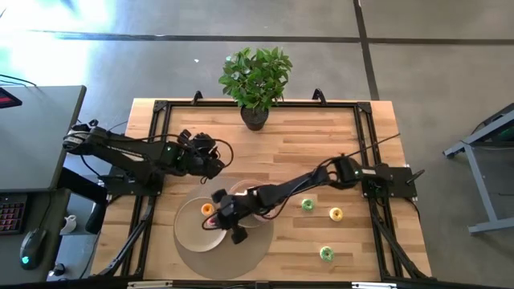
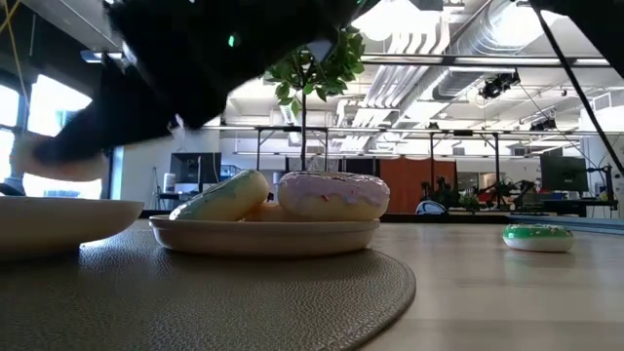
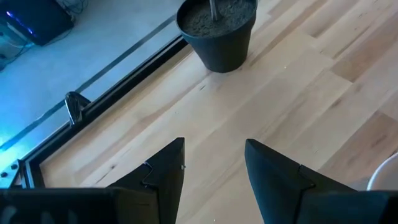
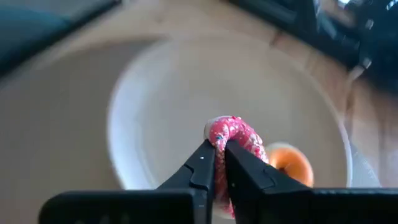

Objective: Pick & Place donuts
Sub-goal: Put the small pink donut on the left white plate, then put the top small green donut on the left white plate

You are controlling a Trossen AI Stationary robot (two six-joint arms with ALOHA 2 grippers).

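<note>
My right gripper (image 4: 219, 155) reaches across the table to the large beige plate (image 1: 189, 233) on the grey mat and is shut on a pink-red mini donut (image 4: 235, 133). An orange mini donut (image 4: 290, 163) lies in that plate (image 4: 155, 93). A smaller plate (image 2: 263, 234) beside it holds a white-green donut (image 2: 224, 199) and a pink donut (image 2: 333, 193). Two green mini donuts (image 1: 307, 205) (image 1: 326, 254) and a yellow one (image 1: 336, 213) lie on the wood. My left gripper (image 3: 214, 168) is open and empty, over bare table near the plant pot. My right gripper pinches the pink-red mini donut's ring (image 4: 219, 138) between its two fingertips, coming slanting down from the table's right side. The donut stands on edge at the fingers' ends, over the large plate. Whether it touches the plate, I cannot tell.
A potted plant (image 1: 255, 80) stands at the table's far edge, its pot (image 3: 217, 31) in front of my left gripper. A round grey mat (image 2: 244, 292) lies under both plates. A black frame (image 1: 365, 120) runs around the tabletop. Bare wood lies at the right and far side.
</note>
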